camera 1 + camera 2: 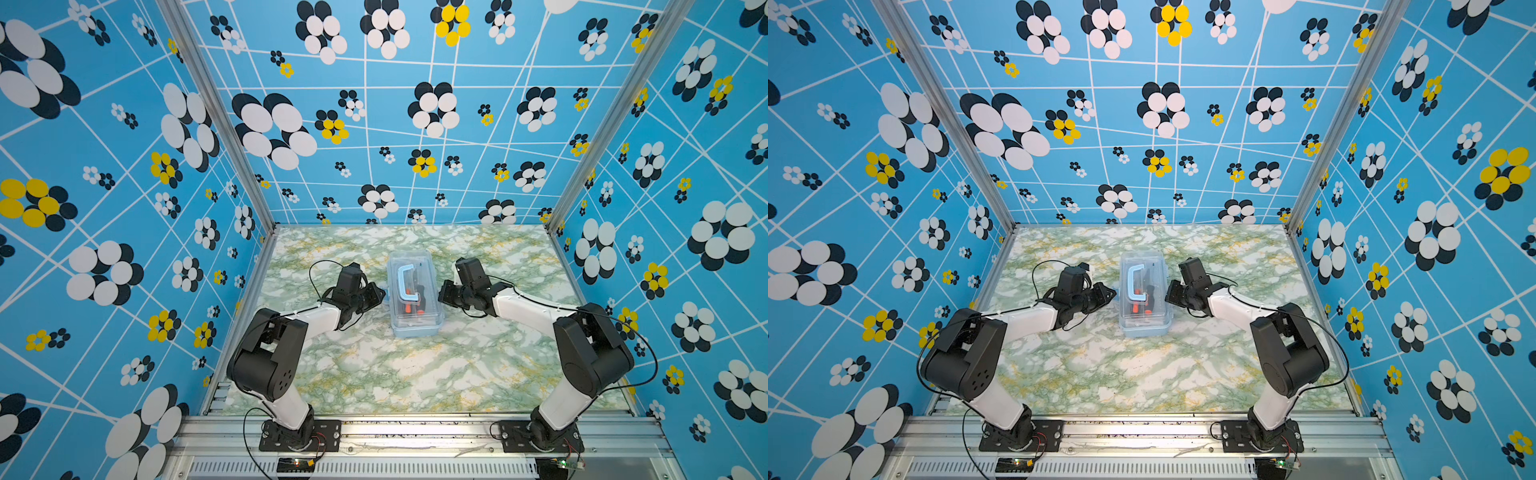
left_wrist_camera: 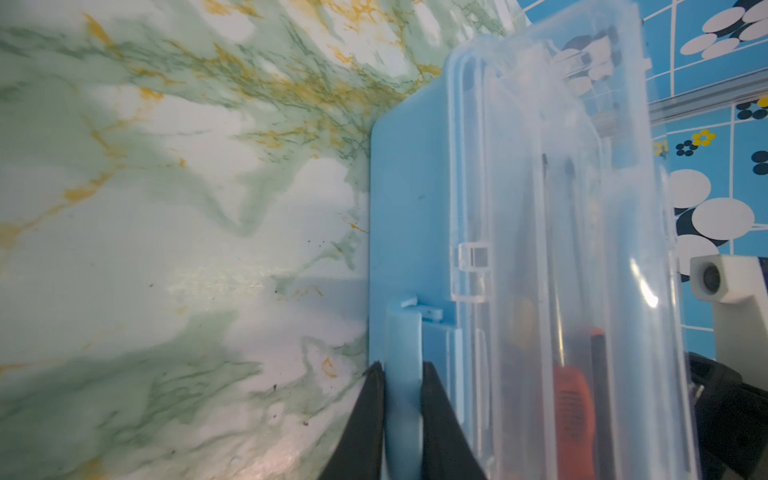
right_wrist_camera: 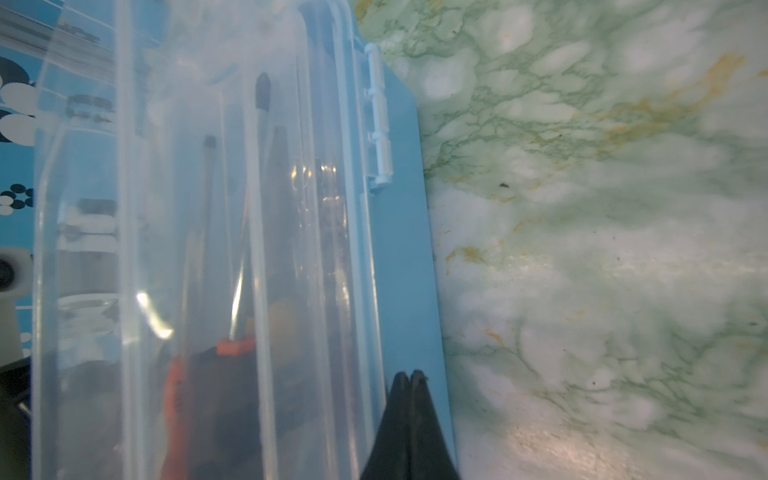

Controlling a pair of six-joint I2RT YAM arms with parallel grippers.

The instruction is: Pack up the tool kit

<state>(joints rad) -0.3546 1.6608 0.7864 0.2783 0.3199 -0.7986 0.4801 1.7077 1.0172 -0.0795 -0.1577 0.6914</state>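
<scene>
Snugly, tapered black left gripper (image 2: 401, 370) around smooth blue latch (image 2: 402, 332) of translucent box (image 2: 561, 199).

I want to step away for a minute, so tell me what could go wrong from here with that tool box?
One: the left gripper pinches the thin blue latch, which could slip out and leave the tool box unlatched. Two: the shut right gripper offers just a narrow point at the hinge side, so a hard pull might slide or tip the box.
</scene>
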